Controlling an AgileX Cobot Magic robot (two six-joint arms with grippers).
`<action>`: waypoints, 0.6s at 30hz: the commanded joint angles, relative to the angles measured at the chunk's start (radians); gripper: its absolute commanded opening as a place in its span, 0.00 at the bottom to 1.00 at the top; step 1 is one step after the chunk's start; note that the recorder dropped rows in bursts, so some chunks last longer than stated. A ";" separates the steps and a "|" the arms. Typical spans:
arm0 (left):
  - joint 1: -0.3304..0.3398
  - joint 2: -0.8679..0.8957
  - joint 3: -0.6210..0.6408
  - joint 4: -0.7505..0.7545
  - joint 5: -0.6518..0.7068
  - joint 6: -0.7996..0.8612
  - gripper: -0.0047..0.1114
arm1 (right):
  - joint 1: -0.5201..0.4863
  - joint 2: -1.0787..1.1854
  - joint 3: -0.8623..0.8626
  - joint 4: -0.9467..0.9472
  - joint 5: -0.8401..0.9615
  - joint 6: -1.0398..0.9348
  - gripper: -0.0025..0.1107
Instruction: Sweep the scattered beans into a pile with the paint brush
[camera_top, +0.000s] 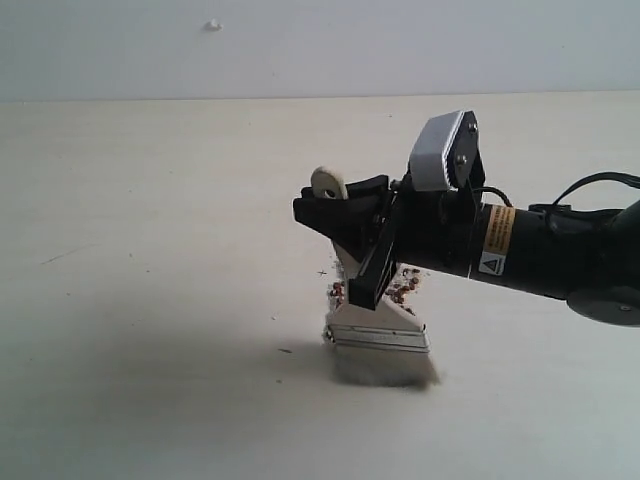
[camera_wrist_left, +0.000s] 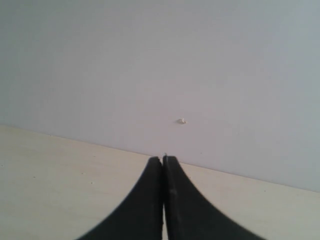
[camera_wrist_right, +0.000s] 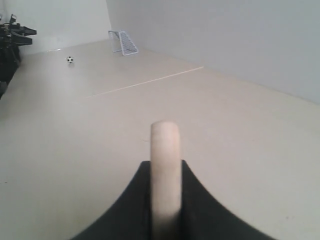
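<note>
Well, my right gripper (camera_top: 345, 210) is clamped high on the pale wooden handle, the sensible hold, of the wide flat silver-ferruled paint brush (camera_top: 378, 337), which I judge light and stiff with soft bristles, standing on the table (camera_top: 150, 250) well inside its far edge, just beside the tiny round reddish-brown beans (camera_top: 405, 290).

The smooth, pale beige tabletop (camera_top: 150, 200) carried a small cluster of tiny round reddish-brown beans (camera_top: 404, 291) near its middle. Just beside them, the whitish bristles of a wide flat paint brush (camera_top: 378, 338) with a silver metal ferrule pressed down onto the surface. A few dark specks (camera_top: 286, 350) lay near. Well apart, a small white net goal (camera_wrist_right: 123, 43) and a tiny black-and-white ball (camera_wrist_right: 70, 59) stood on the pale surface.
</note>
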 joint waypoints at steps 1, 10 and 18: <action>0.001 -0.005 0.004 -0.008 -0.001 0.001 0.04 | 0.001 0.007 -0.001 0.071 0.009 -0.063 0.02; 0.001 -0.005 0.004 -0.008 -0.001 0.001 0.04 | 0.001 0.005 -0.001 0.084 0.009 -0.055 0.02; 0.001 -0.005 0.004 -0.008 -0.001 0.001 0.04 | 0.001 -0.122 -0.001 -0.024 0.009 0.142 0.02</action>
